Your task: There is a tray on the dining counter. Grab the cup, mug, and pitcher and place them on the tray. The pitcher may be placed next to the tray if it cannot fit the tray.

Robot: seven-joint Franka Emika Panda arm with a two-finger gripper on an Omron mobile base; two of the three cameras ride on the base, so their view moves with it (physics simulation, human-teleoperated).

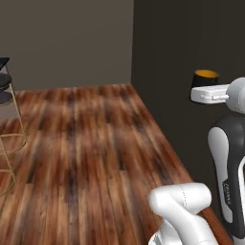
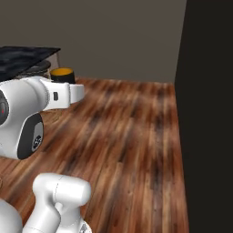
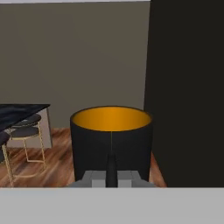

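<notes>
Item: mug [image 3: 111, 142], black with orange inside, upright and airborne over the wood floor [image 1: 86, 158], pinched low on its side in my closed pincer [image 3: 111, 168]; risk: low hold may slip in transit to the bench [image 2: 22, 57].

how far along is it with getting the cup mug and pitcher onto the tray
Nothing can be confirmed as done from here. In hand: the gripper is shut on the mug, carried upright above the wooden floor. The dining counter lies ahead by the stools. Left: set the mug on the tray; cup and pitcher can't be judged.
</notes>
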